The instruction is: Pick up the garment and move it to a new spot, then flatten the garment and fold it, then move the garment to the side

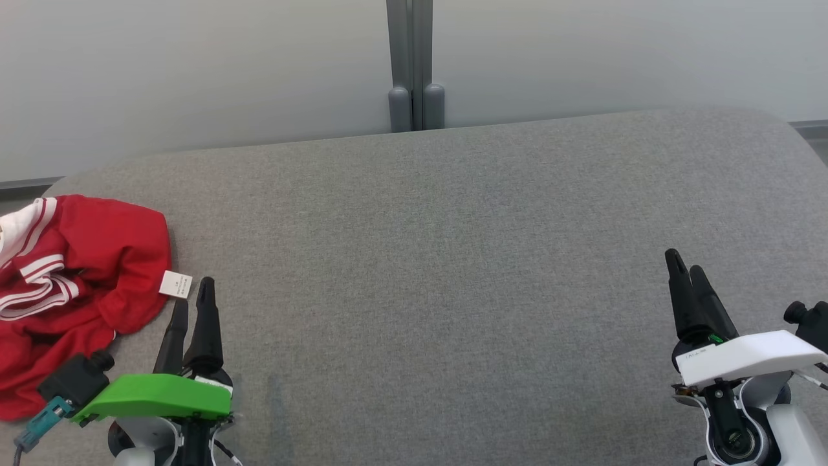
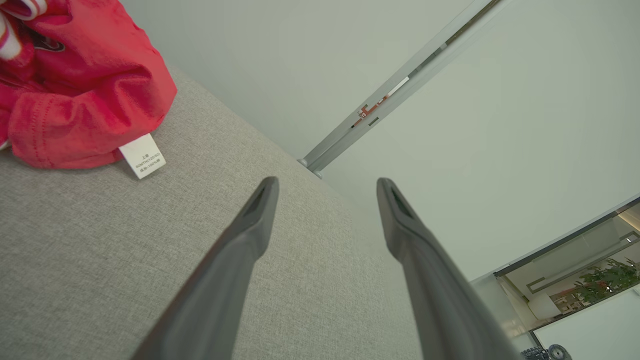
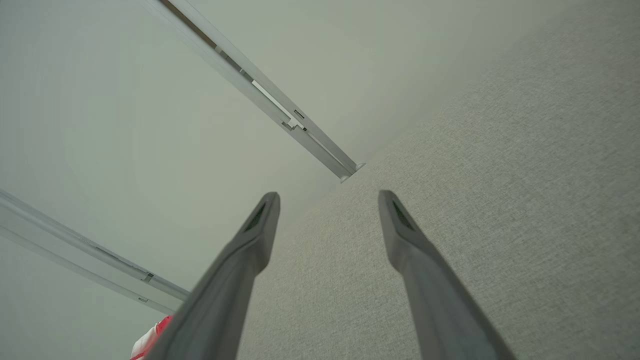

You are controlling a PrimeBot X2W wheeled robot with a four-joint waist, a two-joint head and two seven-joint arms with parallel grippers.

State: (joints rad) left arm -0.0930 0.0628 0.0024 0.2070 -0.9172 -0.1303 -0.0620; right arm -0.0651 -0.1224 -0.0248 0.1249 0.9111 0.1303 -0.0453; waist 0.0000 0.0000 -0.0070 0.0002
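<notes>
At left edge of grey surface [image 1: 453, 259], garment [image 1: 97, 259]; left fingers [image 1: 206, 317], right fingers [image 1: 680, 291] spread, empty

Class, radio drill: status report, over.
Left gripper, right gripper open, empty. Red garment crumpled at grey surface's left, untouched. White label just ahead of left gripper.

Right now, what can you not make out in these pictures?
1. Red garment: head view, the left edge cuts it off; the black box by the left gripper covers its near part.
2. White label: left wrist view, print too small to read.
3. Garment's kind: crumpled in both views, folds hide its shape.
</notes>
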